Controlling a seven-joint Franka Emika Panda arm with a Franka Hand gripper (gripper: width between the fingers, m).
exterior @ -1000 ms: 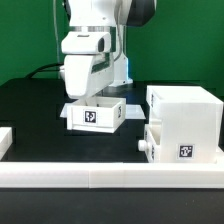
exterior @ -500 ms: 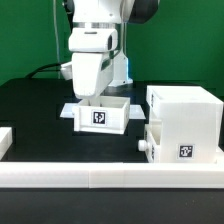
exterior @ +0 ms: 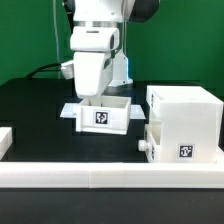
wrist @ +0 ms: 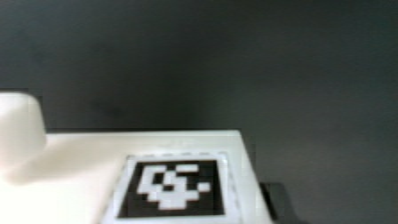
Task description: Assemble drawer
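- Two trays are in sight, by my count: the loose tray [exterior: 82, 119] held above the black table [exterior: 35, 110] at mid-scene, and what I take to be a seated tray [exterior: 152, 138] low in the casing [exterior: 185, 112], its knob [exterior: 143, 147] facing the exterior view's left.
- One casing stands on the exterior view's right, near the loose tray but not touching it. Its open side faces the loose tray, which I judge leaves a straight slide into the upper slot.
- One tool [exterior: 99, 98] comes straight down into the loose tray at its far wall. The tips are hidden behind the tray's front wall, but the tool is nearly closed and grips the wall.
- The wrist view shows one pale finger [wrist: 18, 130] beside the tray's white surface and its tray tag [wrist: 173, 187]. The other side is a dark blur.
- Holding at the wall rather than the floor makes sense to me: it lets the arm carry the tray above the table.
- Several tags show in the exterior view, among them the tray tag and a casing tag [exterior: 185, 152] low on the casing's near face.
- One long white rail [exterior: 110, 178] runs across the front, apart from the drawer's parts.
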